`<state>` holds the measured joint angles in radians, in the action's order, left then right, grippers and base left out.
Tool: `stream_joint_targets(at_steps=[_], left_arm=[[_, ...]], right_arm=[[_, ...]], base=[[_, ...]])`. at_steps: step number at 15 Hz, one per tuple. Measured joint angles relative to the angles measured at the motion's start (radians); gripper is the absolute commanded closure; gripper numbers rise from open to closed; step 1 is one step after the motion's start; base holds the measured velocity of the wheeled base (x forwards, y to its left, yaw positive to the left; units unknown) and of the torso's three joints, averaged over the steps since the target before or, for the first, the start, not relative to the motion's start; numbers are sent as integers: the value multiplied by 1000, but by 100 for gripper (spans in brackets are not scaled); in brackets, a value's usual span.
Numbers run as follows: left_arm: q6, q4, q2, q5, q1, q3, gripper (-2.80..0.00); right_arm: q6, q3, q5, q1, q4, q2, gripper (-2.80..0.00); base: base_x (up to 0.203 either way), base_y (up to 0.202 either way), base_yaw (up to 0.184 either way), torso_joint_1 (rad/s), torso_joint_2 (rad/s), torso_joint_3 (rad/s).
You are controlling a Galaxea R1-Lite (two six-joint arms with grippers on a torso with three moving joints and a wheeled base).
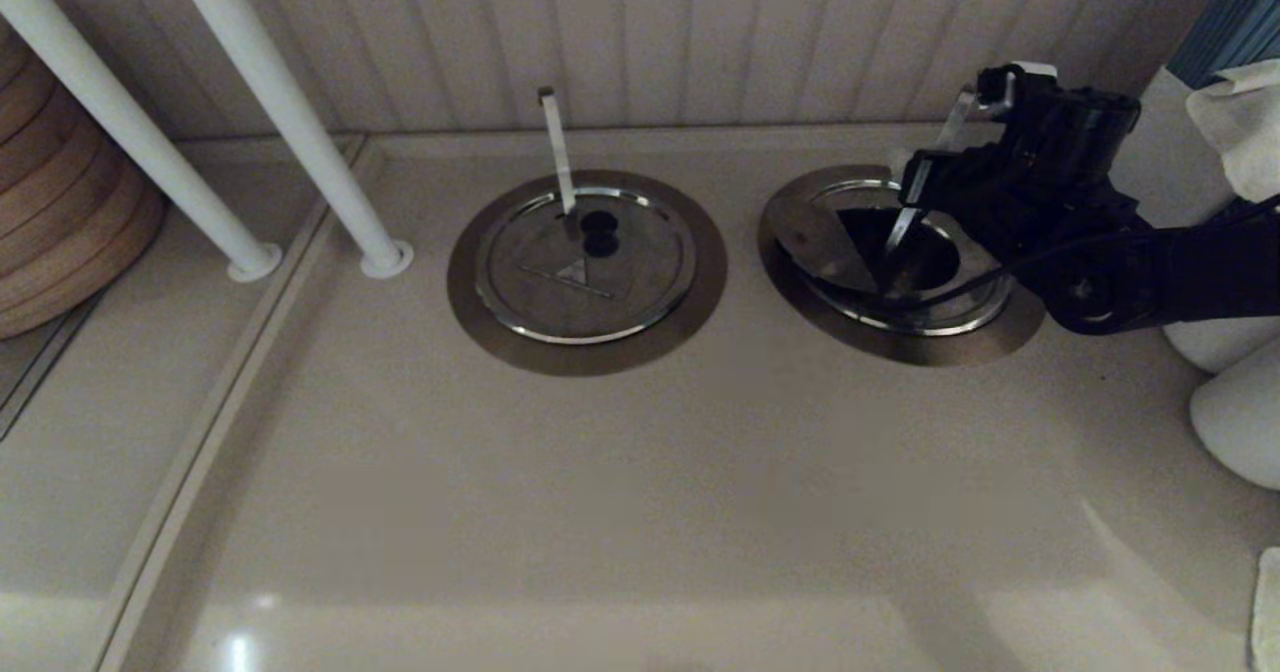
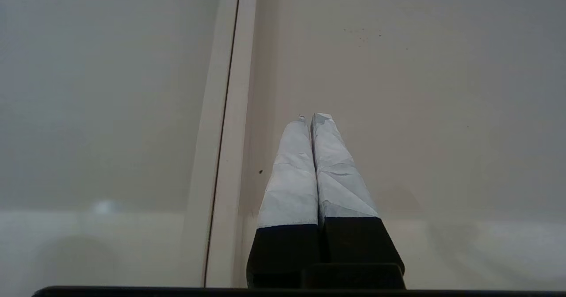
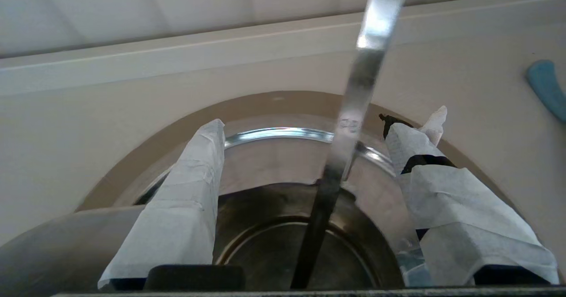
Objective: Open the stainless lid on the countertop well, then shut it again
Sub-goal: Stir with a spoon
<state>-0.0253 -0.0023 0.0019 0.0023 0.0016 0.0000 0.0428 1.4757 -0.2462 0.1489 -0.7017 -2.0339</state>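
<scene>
Right gripper (image 1: 915,214) spread open over the uncovered well (image 1: 900,264), holding nothing.

The right arm (image 1: 1150,272) reaches in from the right edge of the head view, its wrist low over the well's far right rim, the paper-wrapped fingers (image 3: 177,208) set wide on either side of the diagonal strip (image 3: 353,111) without touching it. The lid (image 1: 825,244) is swung aside to the well's left and sits tilted, partly over the collar and partly over the hole; its knob cannot be made out. The arm hides part of the well's right rim and the strip's middle. The twin lid (image 1: 585,264) lies flat and shut at centre. The left gripper (image 2: 315,119) hangs over bare counter (image 2: 398,67), fingers pressed together, its arm out of view.
</scene>
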Motion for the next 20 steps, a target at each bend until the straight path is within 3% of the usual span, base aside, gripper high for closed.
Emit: stream_joint_targets(at_steps=[4,8,10,12,17,20], left_arm=[[0,0,0,0,0,0,0],[-4,0,0,0,-1,0,0],[-4,0,0,0,-1,0,0],[-4,0,0,0,-2,0,0],[-5,0,0,1,-2,0,0],[-5,0,0,0,-2,0,0]], right_arm=[[59,8,47,-9,21,2,-280],[104,-10,56,3,220,87,-280],[98,1,17,20,348,142,-280],[88,28,-75,31,448,184,-280],[76,51,-102,19,436,213,-280],[43,69,-88,-4,293,125,-280]], base=[[0,0,0,0,0,0],[0,0,0,0,0,0],[0,0,0,0,0,0],[0,0,0,0,0,0],[0,0,0,0,0,0],[0,0,0,0,0,0]])
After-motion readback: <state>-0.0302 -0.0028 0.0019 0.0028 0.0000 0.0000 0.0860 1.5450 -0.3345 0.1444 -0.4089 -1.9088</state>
